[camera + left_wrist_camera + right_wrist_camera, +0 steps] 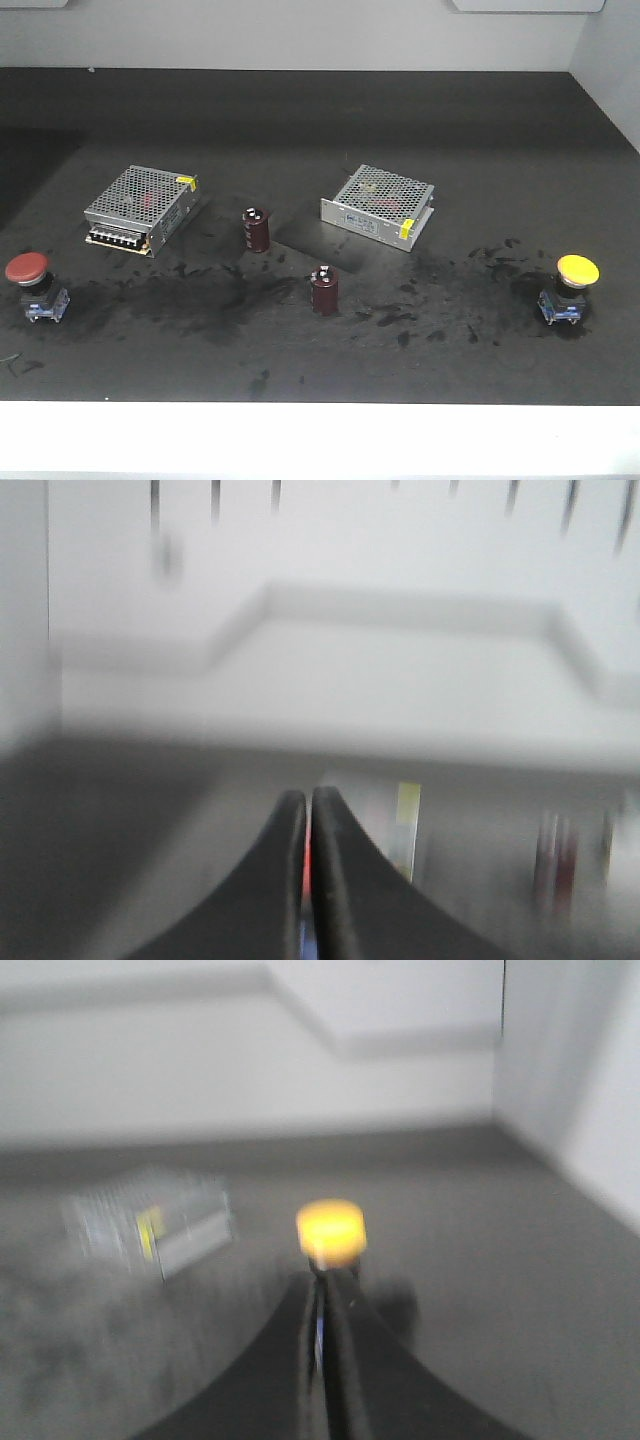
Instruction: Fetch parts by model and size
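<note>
The red-capped switch [30, 285] stands at the table's left edge, the yellow-capped switch [572, 288] at the right, each on a black-and-blue base. Neither gripper shows in the front view. In the blurred left wrist view my left gripper [306, 795] is shut, and a sliver of the red switch [306, 865] shows through the slit between its fingers, beyond them. My right gripper [322, 1275] is shut too, with the yellow switch [331, 1230] standing just past its tips, apart from them.
Two silver perforated metal boxes [140, 208] [380, 205] lie mid-table. Two dark red capacitors [257, 229] [324, 289] stand between them. One box [150, 1222] lies left of the yellow switch. A white strip borders the table's front.
</note>
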You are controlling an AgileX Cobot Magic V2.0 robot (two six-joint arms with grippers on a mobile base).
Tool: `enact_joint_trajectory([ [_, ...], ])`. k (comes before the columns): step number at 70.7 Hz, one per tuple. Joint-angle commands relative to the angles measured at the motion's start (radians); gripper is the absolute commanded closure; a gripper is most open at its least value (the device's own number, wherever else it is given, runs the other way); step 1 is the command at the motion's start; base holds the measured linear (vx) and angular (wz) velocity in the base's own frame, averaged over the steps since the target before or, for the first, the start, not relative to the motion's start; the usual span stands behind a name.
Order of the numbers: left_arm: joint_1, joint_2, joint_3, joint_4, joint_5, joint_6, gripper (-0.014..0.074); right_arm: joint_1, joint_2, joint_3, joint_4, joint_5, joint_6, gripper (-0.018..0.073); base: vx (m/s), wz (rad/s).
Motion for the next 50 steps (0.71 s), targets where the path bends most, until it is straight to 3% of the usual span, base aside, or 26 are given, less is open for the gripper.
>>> enact_joint_trajectory([
  [1, 0.002, -0.010, -0.021, -0.008, -0.203, -0.011, 0.0603, -0.007, -0.009, -0.028, -0.008, -0.222, -0.006, 0.0565, 0.00, 0.00],
  [16, 0.002, 0.074, -0.267, 0.006, -0.100, -0.007, 0.0603, -0.007, 0.086, -0.241, -0.003, -0.197, -0.006, 0.0565, 0.00, 0.00],
  [36, 0.002, 0.377, -0.687, 0.004, 0.208, -0.005, 0.0602, -0.007, 0.381, -0.564, -0.004, -0.214, -0.006, 0.0565, 0.00, 0.00],
  [50, 0.002, 0.571, -0.783, 0.003, 0.301, -0.005, 0.0592, -0.007, 0.571, -0.659, -0.004, -0.155, -0.006, 0.0565, 0.00, 0.00],
])
